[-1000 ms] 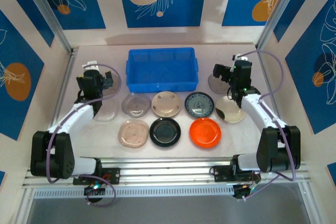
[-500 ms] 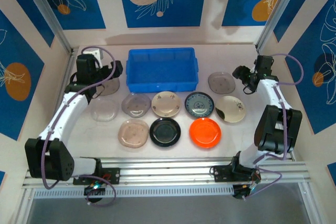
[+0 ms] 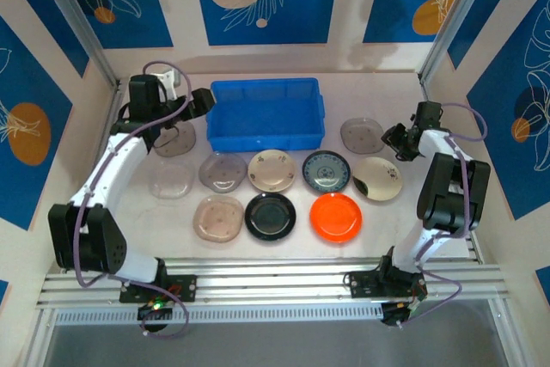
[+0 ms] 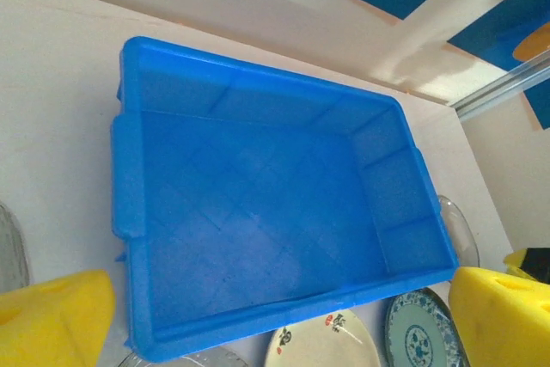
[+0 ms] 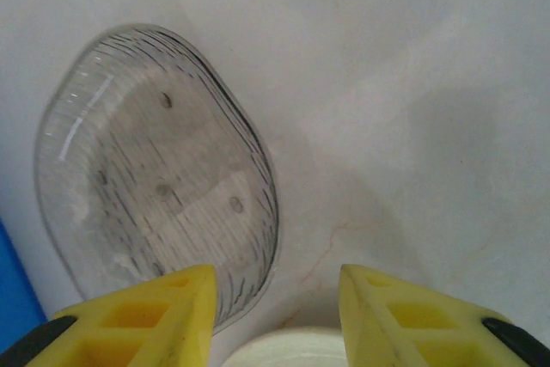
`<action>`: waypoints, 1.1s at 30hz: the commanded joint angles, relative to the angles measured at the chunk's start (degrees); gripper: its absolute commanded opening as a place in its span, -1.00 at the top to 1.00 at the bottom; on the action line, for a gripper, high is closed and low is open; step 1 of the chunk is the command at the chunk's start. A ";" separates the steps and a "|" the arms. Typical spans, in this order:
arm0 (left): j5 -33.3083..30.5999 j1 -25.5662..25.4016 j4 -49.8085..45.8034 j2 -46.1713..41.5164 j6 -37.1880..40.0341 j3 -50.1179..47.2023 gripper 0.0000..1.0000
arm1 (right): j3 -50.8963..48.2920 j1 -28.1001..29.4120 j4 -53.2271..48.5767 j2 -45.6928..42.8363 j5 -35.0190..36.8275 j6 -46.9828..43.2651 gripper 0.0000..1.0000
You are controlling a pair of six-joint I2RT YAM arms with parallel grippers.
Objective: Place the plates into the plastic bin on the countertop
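The blue plastic bin (image 3: 265, 113) stands empty at the back middle of the countertop (image 3: 395, 212). My left gripper (image 3: 199, 102) hovers at its left end, open and empty; in the left wrist view the bin (image 4: 266, 212) lies between the yellow fingers (image 4: 51, 320). Several plates lie in front: grey (image 3: 222, 171), beige (image 3: 272, 169), blue-patterned (image 3: 326, 171), pinkish (image 3: 218, 217), black (image 3: 270, 216), orange-red (image 3: 335, 216). My right gripper (image 3: 397, 139) sits just right of a clear grey plate (image 3: 362, 135), part open, bare table and a beige plate's rim (image 5: 155, 186) showing between its fingers.
Two clear plates (image 3: 174, 139) (image 3: 170, 180) lie on the left under my left arm. A beige plate with a dark mark (image 3: 376, 178) lies near my right gripper. Aluminium rails and blue-patterned panels close in both sides.
My left gripper has swung from the clear plates on the left up to the bin's left end. My right gripper has moved down to the right side of the clear grey plate.
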 commanded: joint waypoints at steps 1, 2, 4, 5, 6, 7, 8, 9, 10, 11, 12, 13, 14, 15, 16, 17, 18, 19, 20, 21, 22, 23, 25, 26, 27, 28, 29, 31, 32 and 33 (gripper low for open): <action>3.08 -1.65 -3.73 2.45 0.88 2.45 -0.95 | 2.20 0.17 -0.95 1.47 -1.24 -0.09 0.14; 3.40 -2.00 -3.48 3.00 0.67 2.56 -0.96 | 2.40 0.15 -0.91 1.89 -1.45 -0.08 0.14; 3.44 -3.14 -3.07 4.06 0.53 2.96 -0.96 | 3.01 0.16 -0.89 2.91 -1.68 0.00 0.15; 3.39 -3.51 -2.86 4.44 0.47 3.08 -0.96 | 3.39 0.15 -1.08 3.48 -1.72 0.03 0.15; 3.51 -4.01 -2.68 5.00 0.36 3.33 -0.96 | 3.65 0.15 -1.03 4.00 -2.03 0.02 0.15; 3.41 -4.36 -2.50 5.36 0.23 3.44 -0.96 | 3.74 0.15 -0.79 4.42 -2.31 0.00 0.15; 3.30 -4.83 -2.03 5.72 0.11 3.37 -0.96 | 3.67 0.06 -0.12 4.80 -2.94 0.07 0.15; 3.38 -5.20 -1.46 6.07 -0.12 3.23 -0.96 | 3.66 -0.10 0.45 5.35 -3.57 0.45 0.15; 3.38 -5.52 -0.69 6.24 -0.54 2.83 -0.96 | 3.74 -0.20 0.77 5.84 -4.41 0.69 0.15; 3.36 -5.89 0.40 6.45 -1.06 2.28 -0.97 | 3.88 -0.19 1.16 6.22 -5.15 0.96 0.15; 3.19 -6.18 0.93 6.79 -1.42 2.05 -0.96 | 4.05 -0.10 1.45 6.68 -5.47 1.14 0.16; 3.05 -6.50 0.97 7.09 -1.57 2.04 -0.96 | 4.25 0.03 1.70 7.05 -5.55 1.29 0.18; 2.84 -6.79 1.05 7.35 -1.65 2.12 -0.96 | 4.67 0.20 1.68 7.55 -5.58 1.35 0.20; 2.77 -7.02 1.09 7.59 -1.59 2.13 -0.96 | 5.16 0.23 1.49 8.20 -5.59 1.41 0.23; 2.68 -7.27 1.19 7.77 -1.59 2.13 -0.96 | 5.53 0.33 1.46 8.65 -5.84 1.47 0.24; 2.60 -7.45 1.09 7.90 -1.58 2.26 -0.96 | 5.96 0.38 1.34 9.18 -5.79 1.64 0.24; 2.52 -7.57 0.95 8.08 -1.46 2.39 -0.96 | 6.31 0.41 1.29 9.65 -5.84 1.72 0.38; 2.46 -7.71 0.88 8.24 -1.27 2.55 -0.96 | 6.50 0.41 1.29 9.99 -5.98 1.77 0.56; 2.35 -7.81 0.72 8.33 -1.14 2.65 -0.96 | 6.70 0.41 1.40 10.30 -6.04 1.99 0.62; 2.25 -7.90 0.78 8.43 -1.14 2.74 -0.96 | 6.70 0.41 1.58 10.57 -6.22 2.19 0.62; 2.22 -7.99 0.77 8.57 -1.01 2.87 -0.96 | 6.82 0.42 1.72 10.96 -6.46 2.33 0.62; 2.18 -8.08 0.73 8.85 -1.01 2.99 -0.96 | 7.33 0.41 1.55 11.51 -6.74 2.36 0.62; 2.20 -8.31 0.90 9.46 -1.04 3.10 -0.96 | 8.93 0.59 0.00 12.79 -6.81 2.25 0.61; 2.20 -8.43 0.96 9.62 -1.05 3.10 -0.97 | 9.45 0.63 -0.45 13.26 -6.87 2.30 0.61; 2.16 -8.53 1.00 9.91 -0.97 3.18 -0.96 | 9.87 0.61 -0.79 13.56 -6.94 2.31 0.61; 2.07 -8.74 1.03 10.11 -1.13 3.18 -0.96 | 10.22 0.65 -0.95 13.83 -7.12 2.35 0.60; 1.98 -8.86 1.21 10.31 -1.14 3.10 -0.96 | 10.52 0.64 -1.08 14.11 -7.20 2.30 0.60; 2.02 -9.09 1.44 10.60 -1.18 3.18 -0.96 | 11.25 0.81 -1.68 14.60 -7.29 2.15 0.60; 2.05 -9.18 1.60 10.80 -1.23 3.27 -0.96 | 11.61 0.86 -1.93 14.79 -7.33 1.99 0.61; 2.07 -9.29 1.76 11.00 -1.30 3.27 -0.96 | 11.90 0.96 -2.32 15.10 -7.24 1.98 0.64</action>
